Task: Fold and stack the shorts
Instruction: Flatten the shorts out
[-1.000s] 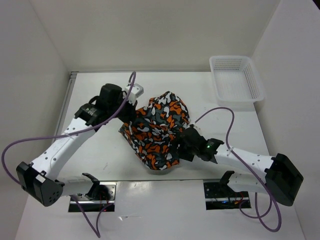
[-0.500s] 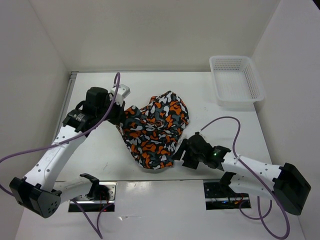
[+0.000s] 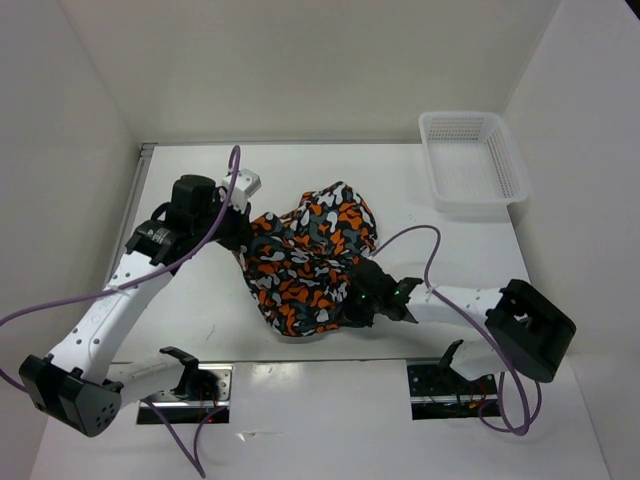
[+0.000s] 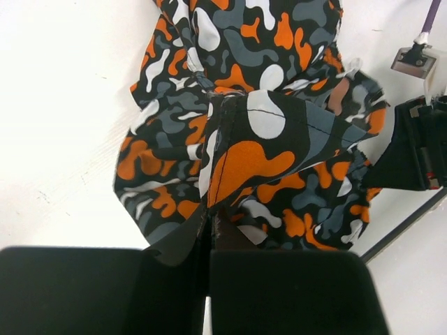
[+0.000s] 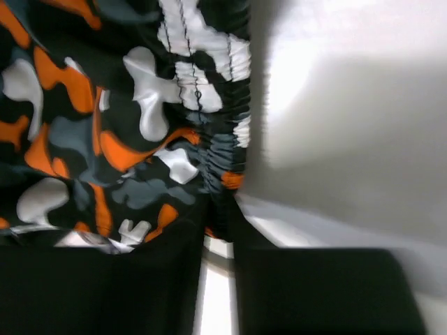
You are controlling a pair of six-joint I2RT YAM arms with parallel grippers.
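Shorts (image 3: 310,255) lie bunched on the counter (image 3: 161,181) — no fold made, nothing stacked yet; my left tool (image 3: 245,234) and right tool (image 3: 352,305) each pinch a fabric edge.

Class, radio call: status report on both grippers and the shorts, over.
Left gripper shut on shorts. Right gripper shut on them too. Shorts bunched, not folded. White basket apart, far right.

Your left fingers (image 4: 105,289) and right fingers (image 5: 328,293) are cropped by the wrist views' bottom edges, and from above the shorts (image 3: 310,265) hide their tips. The right wrist view is blurred, so its grip is unclear.
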